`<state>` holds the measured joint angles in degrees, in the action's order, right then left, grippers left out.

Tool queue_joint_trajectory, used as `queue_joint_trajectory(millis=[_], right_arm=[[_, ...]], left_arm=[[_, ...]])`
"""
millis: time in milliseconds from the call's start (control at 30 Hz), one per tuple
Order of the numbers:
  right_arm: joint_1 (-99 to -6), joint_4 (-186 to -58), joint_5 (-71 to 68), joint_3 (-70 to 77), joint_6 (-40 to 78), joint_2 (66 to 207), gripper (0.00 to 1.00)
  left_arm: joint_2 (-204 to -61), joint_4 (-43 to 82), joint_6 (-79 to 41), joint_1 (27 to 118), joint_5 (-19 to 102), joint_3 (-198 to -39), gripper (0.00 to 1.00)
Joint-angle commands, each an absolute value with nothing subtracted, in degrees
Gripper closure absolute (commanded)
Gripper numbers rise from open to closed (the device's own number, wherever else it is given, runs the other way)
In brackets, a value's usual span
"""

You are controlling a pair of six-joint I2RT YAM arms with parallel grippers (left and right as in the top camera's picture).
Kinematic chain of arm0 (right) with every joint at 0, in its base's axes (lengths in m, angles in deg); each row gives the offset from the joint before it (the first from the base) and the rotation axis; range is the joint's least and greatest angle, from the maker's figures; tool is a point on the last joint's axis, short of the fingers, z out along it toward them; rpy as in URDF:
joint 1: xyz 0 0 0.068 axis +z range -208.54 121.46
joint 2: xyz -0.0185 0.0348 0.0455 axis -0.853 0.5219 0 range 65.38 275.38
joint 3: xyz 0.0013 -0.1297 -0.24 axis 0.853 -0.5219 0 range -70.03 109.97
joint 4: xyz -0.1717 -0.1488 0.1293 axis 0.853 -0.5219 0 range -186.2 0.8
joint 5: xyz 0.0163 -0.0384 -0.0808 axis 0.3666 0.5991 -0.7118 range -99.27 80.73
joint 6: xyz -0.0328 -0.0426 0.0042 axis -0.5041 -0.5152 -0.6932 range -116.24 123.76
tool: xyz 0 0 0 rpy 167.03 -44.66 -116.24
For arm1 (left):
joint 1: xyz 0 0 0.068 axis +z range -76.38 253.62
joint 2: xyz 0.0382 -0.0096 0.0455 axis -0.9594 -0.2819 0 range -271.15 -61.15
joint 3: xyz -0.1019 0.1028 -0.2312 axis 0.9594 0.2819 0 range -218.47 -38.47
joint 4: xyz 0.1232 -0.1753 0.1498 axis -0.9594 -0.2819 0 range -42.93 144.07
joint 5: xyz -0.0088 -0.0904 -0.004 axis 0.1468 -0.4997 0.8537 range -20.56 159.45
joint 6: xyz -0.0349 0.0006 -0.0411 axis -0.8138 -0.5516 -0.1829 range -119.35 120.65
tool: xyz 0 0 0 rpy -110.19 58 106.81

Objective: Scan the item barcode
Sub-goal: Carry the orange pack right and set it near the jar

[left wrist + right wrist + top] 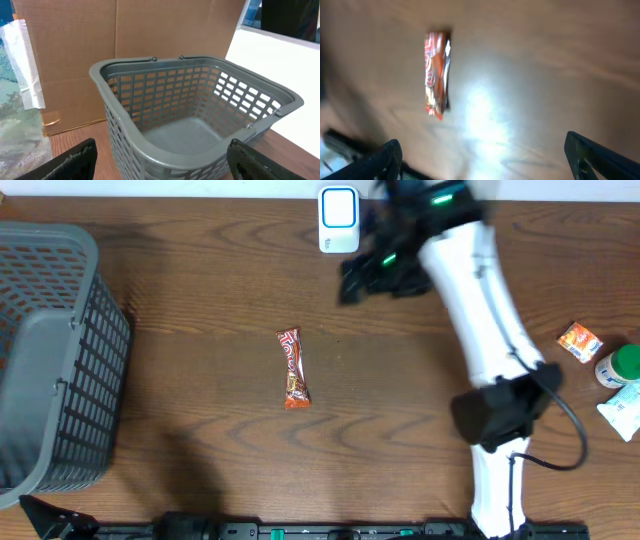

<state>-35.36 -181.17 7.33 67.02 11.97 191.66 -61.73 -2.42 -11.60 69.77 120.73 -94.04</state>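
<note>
Right gripper [490, 157] fingertips frame the bottom of its wrist view, jaws spread wide, nothing between them. Snack bar [436, 75], red-orange wrapper, lies flat on the table ahead of these jaws and off to their left, well apart, not touched. From overhead the right gripper [365, 275] hangs just beside the white scanner [339, 220], with the snack bar [293, 368] alone at mid-table. Wrist picture blurred; no barcode readable on the wrapper. Judgement: pick-up step in hand, scan not yet done. Next move calls for bringing the open jaws down over the bar, squared across its narrow width, closing on it, then lifting it to the scanner face with the code side turned that way; which side carries the code cannot be told. Left gripper [167, 165] jaws also wide, holding nothing. Grey basket [200, 62] sits straight ahead of them, close; its floor shows bare, no items inside. Overhead shows the same basket [50, 240] far from the right jaws.
</note>
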Motion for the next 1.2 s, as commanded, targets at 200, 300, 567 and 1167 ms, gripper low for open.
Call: queue_joint_trajectory(millis=[200, 300, 567, 1167], right_arm=[[-27.29, -155.84, 25.95, 46.04, 3.84, 192.8, 0.01], [-27.21, -152.23, 22.78, 44.93, 3.53, 195.09, 0.01], [-27.56, -145.85, 21.49, 44.93, 0.8, 200.4, 0.01], [-25.89, -142.26, 25.32, 44.93, -3.2, 210.3, 0.36]], left_arm=[[-61.29, -1.11, -12.15, 69.7, 120.86, -93.65, 0.17], [-61.29, -1.16, -12.15, 69.7, 120.86, -93.65, 0.16], [-61.29, -1.37, -12.15, 69.7, 120.86, -93.65, 0.17], [-61.29, -2.25, -12.15, 69.7, 120.86, -93.65, 0.17]])
